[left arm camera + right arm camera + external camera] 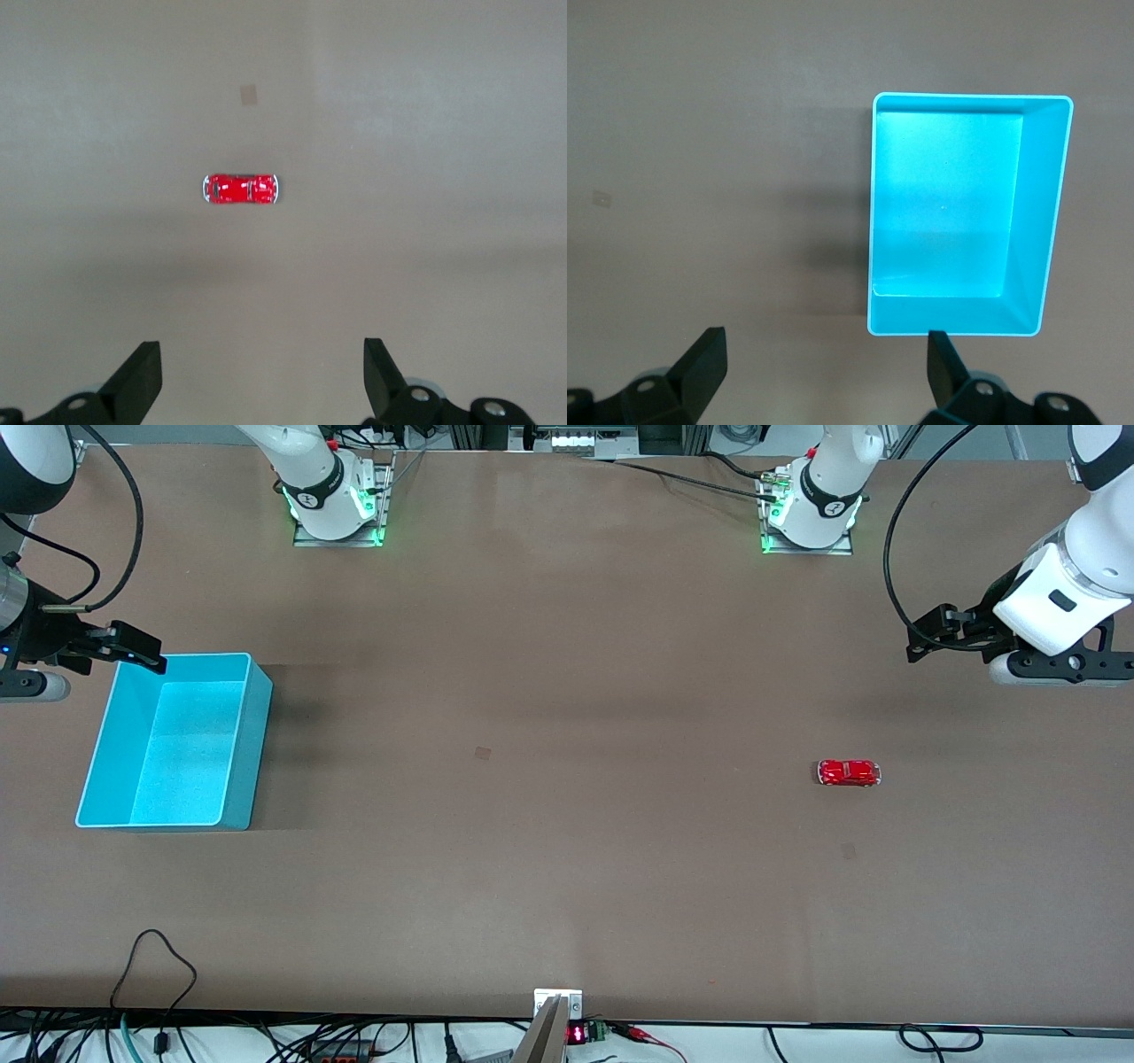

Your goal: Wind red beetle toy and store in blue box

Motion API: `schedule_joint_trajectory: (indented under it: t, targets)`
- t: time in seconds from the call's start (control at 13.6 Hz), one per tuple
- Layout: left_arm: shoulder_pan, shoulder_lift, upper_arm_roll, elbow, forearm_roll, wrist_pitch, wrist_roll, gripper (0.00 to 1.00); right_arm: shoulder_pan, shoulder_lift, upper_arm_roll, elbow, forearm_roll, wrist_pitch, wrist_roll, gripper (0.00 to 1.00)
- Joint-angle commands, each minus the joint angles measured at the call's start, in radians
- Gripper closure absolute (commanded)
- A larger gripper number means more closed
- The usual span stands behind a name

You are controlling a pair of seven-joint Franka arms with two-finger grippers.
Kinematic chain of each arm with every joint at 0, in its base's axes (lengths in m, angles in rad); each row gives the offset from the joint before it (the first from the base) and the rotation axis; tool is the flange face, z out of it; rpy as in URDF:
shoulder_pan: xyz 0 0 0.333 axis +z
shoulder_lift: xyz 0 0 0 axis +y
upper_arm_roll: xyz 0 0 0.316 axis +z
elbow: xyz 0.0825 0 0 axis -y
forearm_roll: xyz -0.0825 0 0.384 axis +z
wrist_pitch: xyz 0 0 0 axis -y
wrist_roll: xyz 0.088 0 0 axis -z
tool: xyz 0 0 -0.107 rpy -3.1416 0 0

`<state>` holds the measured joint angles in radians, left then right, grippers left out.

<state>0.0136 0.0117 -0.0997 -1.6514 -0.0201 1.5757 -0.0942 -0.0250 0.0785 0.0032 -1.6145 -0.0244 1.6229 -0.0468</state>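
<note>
The red beetle toy stands alone on the brown table toward the left arm's end; it also shows in the left wrist view. The blue box stands open and empty toward the right arm's end; it also shows in the right wrist view. My left gripper is open and empty, up over the table and well apart from the toy; its own view shows it too. My right gripper is open and empty, over the box's corner toward the bases; its own view shows it too.
Two small square marks lie on the table, one mid-table and one nearer the camera than the toy. A cable loop and a camera mount sit at the table's near edge. The arm bases stand farthest from the camera.
</note>
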Motion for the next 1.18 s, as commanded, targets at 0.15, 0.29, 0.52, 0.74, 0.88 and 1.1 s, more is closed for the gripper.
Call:
schedule_joint_trajectory:
  t: [0.15, 0.29, 0.52, 0.74, 0.88, 1.1]
  targets:
    - [-0.006, 0.011, -0.002, 0.027, -0.018, -0.114, -0.075, 0.0, -0.009, -0.002, 0.005, -0.004, 0.007, 0.003, -0.01, 0.0]
    - [-0.006, 0.013, -0.002, 0.027, -0.018, -0.117, -0.074, 0.0, -0.009, 0.006, 0.005, -0.004, 0.007, 0.003, -0.01, 0.0]
    - [-0.009, 0.022, -0.002, 0.025, -0.02, -0.153, -0.058, 0.0, -0.009, 0.015, 0.005, -0.004, 0.006, 0.003, -0.015, 0.0]
    - [-0.021, 0.028, -0.002, 0.024, -0.018, -0.198, -0.055, 0.0, -0.004, 0.05, 0.005, -0.004, 0.003, -0.001, -0.024, 0.0]
    - [-0.05, 0.062, 0.0, 0.025, -0.006, -0.236, -0.009, 0.0, -0.001, 0.069, 0.006, -0.005, 0.0, -0.008, -0.027, 0.0]
    - [-0.05, 0.068, 0.0, 0.025, -0.004, -0.267, 0.016, 0.0, 0.02, 0.093, 0.005, -0.005, -0.005, -0.014, -0.028, 0.0]
